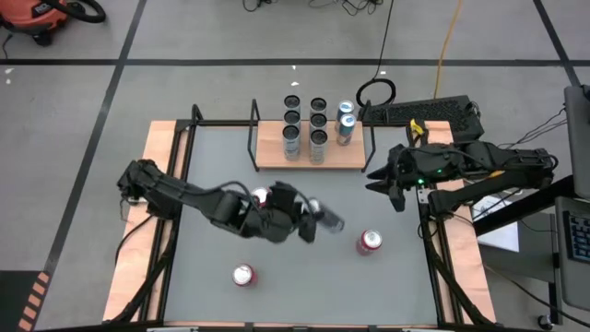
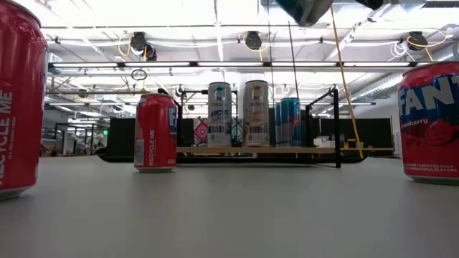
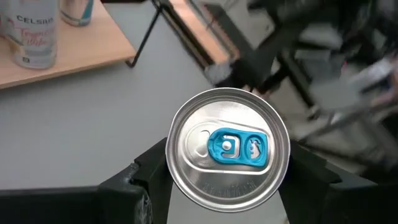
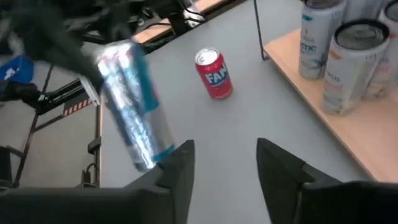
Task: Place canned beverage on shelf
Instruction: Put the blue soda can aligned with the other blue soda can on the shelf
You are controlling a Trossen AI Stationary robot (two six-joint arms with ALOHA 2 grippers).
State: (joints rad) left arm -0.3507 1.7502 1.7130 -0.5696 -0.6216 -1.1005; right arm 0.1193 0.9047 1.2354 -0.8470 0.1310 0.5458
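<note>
From above: left gripper clamped on a silver-blue can held tilted over mid-table, short of the shelf with its eight upright cans; right gripper empty, fingers apart, beside the shelf's end. At the left wrist: can top gripped between both fingers. Likely mid-carry; next, handing the can to the right gripper.

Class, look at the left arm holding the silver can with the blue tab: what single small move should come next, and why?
Probably carry the silver can, clamped in the left tool above mid-table, toward the right tool. The shelf's right end, near the blue can, seems to have room. The right tool stands open beside the shelf, holding nothing, so it can take the can from the left arm.
</note>
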